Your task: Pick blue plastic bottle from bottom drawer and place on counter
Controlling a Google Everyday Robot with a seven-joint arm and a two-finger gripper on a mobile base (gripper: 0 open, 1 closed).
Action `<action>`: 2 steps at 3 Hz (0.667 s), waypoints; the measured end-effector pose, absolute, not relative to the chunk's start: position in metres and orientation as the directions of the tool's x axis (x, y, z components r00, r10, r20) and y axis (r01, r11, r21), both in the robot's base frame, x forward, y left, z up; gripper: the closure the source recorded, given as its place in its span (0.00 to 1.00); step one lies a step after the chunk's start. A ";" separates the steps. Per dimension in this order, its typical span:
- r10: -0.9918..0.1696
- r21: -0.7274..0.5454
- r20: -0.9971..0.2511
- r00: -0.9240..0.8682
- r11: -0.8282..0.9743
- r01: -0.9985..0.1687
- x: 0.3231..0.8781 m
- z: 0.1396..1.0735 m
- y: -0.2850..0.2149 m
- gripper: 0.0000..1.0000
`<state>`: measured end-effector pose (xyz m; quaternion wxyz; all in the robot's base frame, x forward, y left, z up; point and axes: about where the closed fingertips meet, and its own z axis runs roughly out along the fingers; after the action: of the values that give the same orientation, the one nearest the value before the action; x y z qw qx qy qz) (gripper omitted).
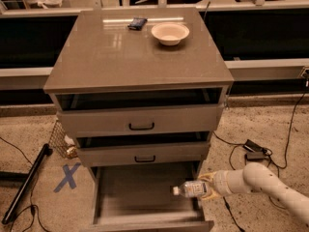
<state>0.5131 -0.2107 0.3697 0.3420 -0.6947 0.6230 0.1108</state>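
Note:
The blue plastic bottle, clear with a white cap pointing left, lies level in my gripper at the right side of the open bottom drawer. The gripper is shut on the bottle's base end and holds it well above the drawer's grey floor, over its right wall. My white arm reaches in from the lower right. The counter is the glossy grey-brown top of the cabinet, well above the bottle.
A white bowl and a small dark blue packet sit at the back of the counter. The two upper drawers stand slightly open above the bottom one. Cables lie on the floor at right; a blue X and a black pole at left.

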 end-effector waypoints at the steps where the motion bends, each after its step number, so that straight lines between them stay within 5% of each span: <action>1: -0.808 -0.358 -0.537 0.243 -0.043 -0.933 0.509 0.402 -0.209 1.00; 2: -0.808 -0.359 -0.537 0.243 -0.042 -0.932 0.510 0.402 -0.209 1.00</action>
<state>0.5103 -0.2094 0.4025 0.3309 -0.7156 0.6079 0.0941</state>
